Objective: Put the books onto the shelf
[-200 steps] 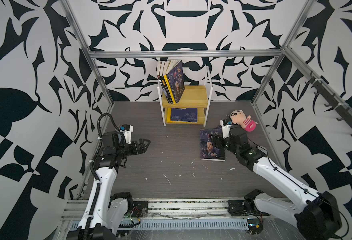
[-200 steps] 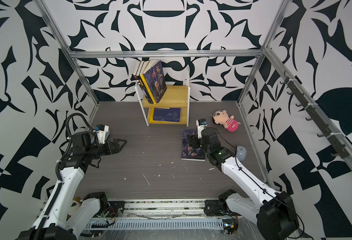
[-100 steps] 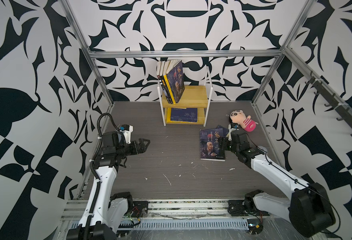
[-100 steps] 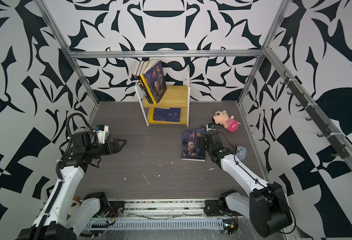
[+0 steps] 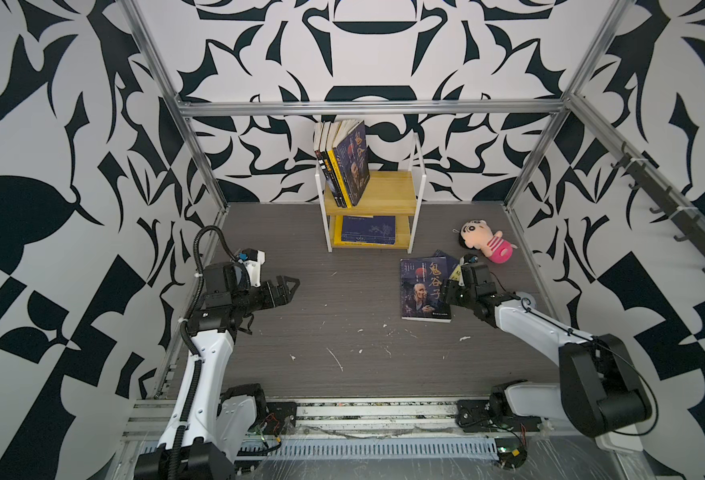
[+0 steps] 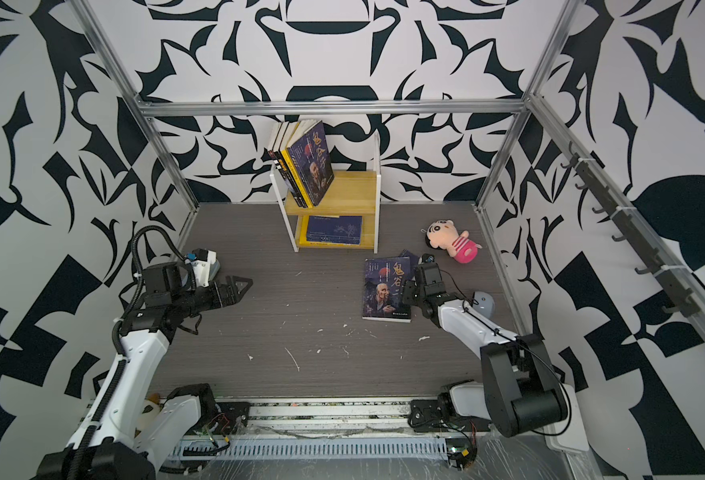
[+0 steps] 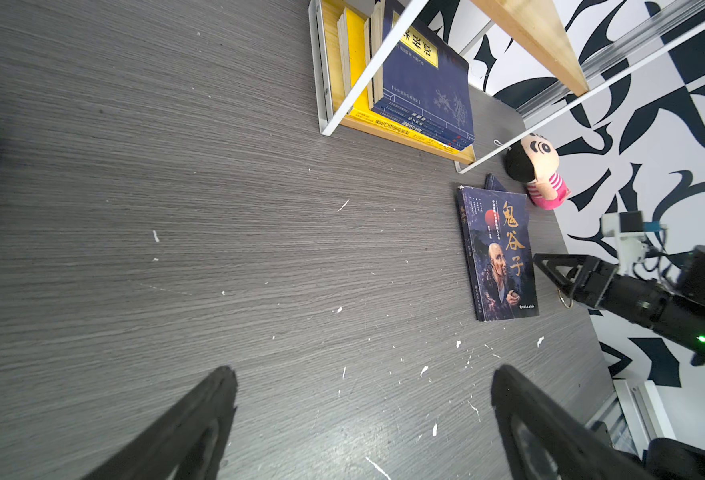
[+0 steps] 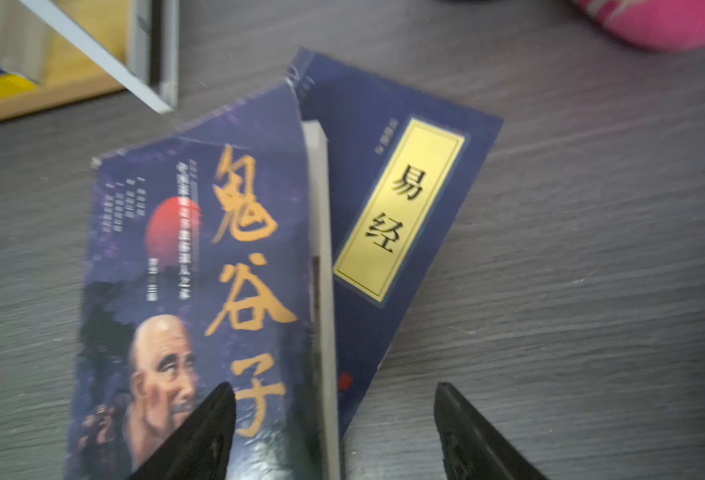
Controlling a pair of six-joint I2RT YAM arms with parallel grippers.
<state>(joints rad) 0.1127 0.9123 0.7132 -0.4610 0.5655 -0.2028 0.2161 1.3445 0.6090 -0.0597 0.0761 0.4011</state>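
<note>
1. Navy portrait book [image 5: 425, 289] lying face up and flat on the grey table [image 5: 342, 324], just in front of the shelf's right leg; gold title down the cover's right side, bald old man below it; visible in both top views.
2. Beneath its far right corner, a blue label book [image 8: 400, 216] with a yellow title strip; skewed, partly covered, one corner poking out toward the doll.
3. Shelf [image 5: 388, 193] against the back wall, near the middle; yellow boards, thin white frame; standing books [image 5: 344, 166] on the top board, crowded to its left end and leaning; stacked books [image 5: 367, 229] flat on the bottom board, a navy one uppermost.
4. Right gripper [image 8: 330, 386] low over the portrait book's right edge, jaws spread wide, holding nothing; one finger [image 8: 213, 415] above the cover by the lowest gold character, the other above bare table beside the label book; contact with the cover impossible to tell.
5. Doll [image 5: 486, 244], pink-striped, on its side just beyond that gripper, near the label book yet apart from it.
6. Left gripper [image 5: 290, 284] well apart on the left, above bare table, jaws fully spread, empty; white flecks scattered across the table between the arms.
</note>
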